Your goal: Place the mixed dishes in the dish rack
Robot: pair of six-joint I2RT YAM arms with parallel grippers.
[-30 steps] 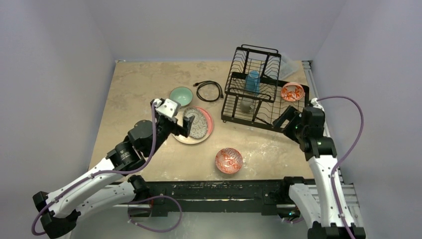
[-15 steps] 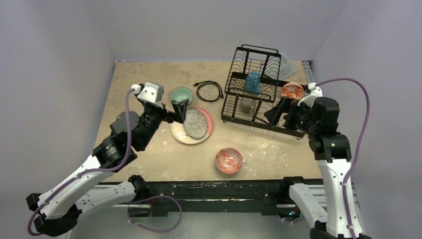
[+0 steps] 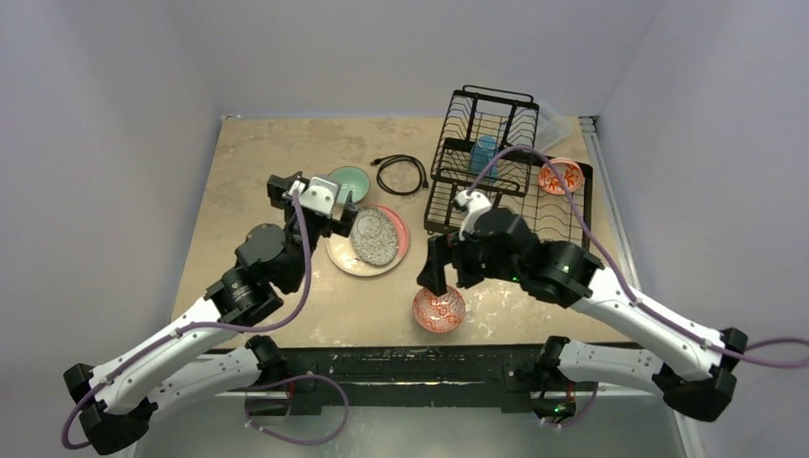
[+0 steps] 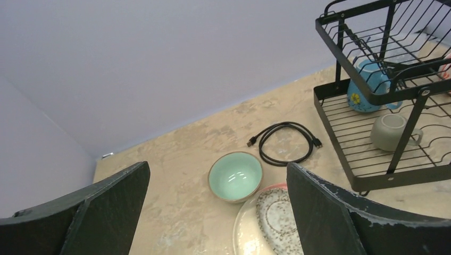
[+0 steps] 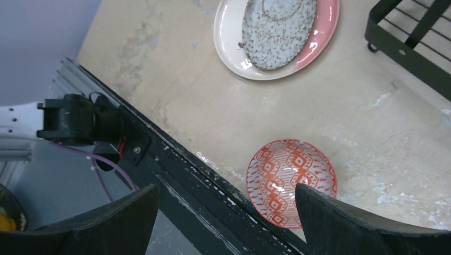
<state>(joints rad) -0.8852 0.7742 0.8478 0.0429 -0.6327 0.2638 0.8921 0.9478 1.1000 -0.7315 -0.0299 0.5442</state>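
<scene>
The oval dish lies flat on the plate, left of the rack, its long axis running roughly near to far. The left gripper hangs wide open above the teal bowl. The right gripper, also wide open, hovers by 1 red bowl. The cup and mug sit in the rack.

I count two red bowls, one teal bowl, one plate, one oval dish, one mug, one cup, one rack.
</scene>
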